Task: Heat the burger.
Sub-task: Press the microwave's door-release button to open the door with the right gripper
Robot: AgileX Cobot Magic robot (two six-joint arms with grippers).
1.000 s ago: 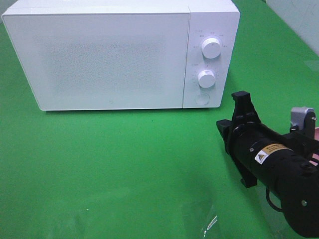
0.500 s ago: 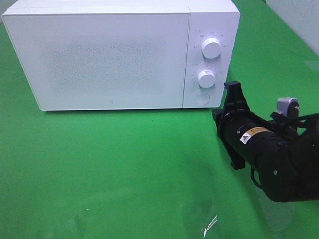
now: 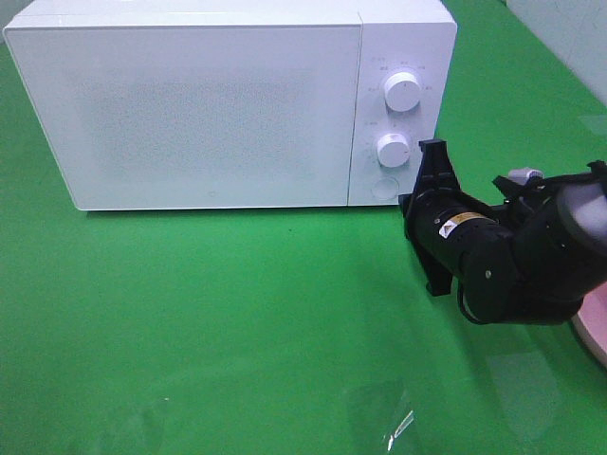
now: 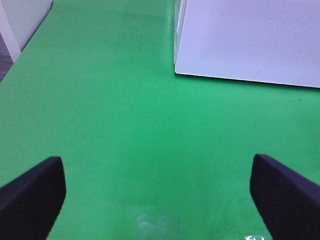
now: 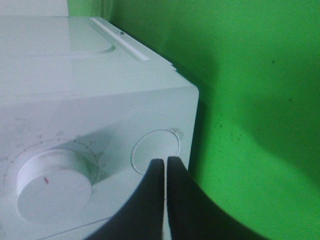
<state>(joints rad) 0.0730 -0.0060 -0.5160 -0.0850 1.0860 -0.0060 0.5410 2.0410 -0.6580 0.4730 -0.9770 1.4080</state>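
Left gripper [image 4: 157, 192] over green worktop [image 3: 237, 313] — jaws spread wide, nothing between them. Right gripper [image 5: 165, 165] — jaws clenched, empty, tips at the round button [image 5: 156, 145] beside the lower knob [image 5: 52, 185] of the microwave [image 3: 218, 104]; door closed. Cannot tell where the burger is.

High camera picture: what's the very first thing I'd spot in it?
A big white microwave with its door shut sits at the back of the green cloth. At its right end, the black right hand points its shut tips at the round button under the lower knob.
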